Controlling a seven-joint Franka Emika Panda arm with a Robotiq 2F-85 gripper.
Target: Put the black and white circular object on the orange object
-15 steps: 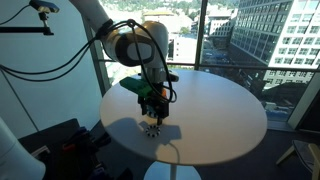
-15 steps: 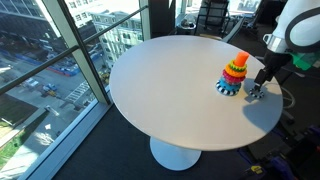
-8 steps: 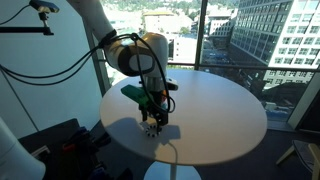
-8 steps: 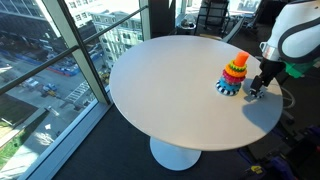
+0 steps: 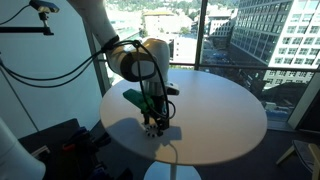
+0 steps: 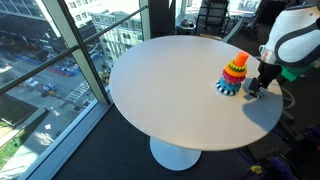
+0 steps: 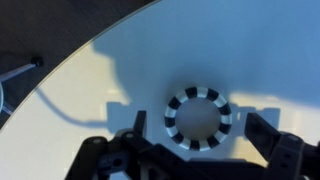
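Observation:
The black and white circular object is a striped ring lying flat on the white table, seen from above in the wrist view. My gripper is open, with a dark finger on each side of the ring and apart from it. In an exterior view the gripper hangs low over the table just beside the ring-stacking toy, whose orange object is the top peg. In an exterior view the gripper is close to the tabletop, and the toy does not show behind the arm.
The round white table stands by floor-to-ceiling windows. The toy and ring sit near the table's edge. Black cables and a dark box lie on the floor beside the table.
The arm has lowered the gripper a little toward the table over the ring. The ring and the toy have not moved.

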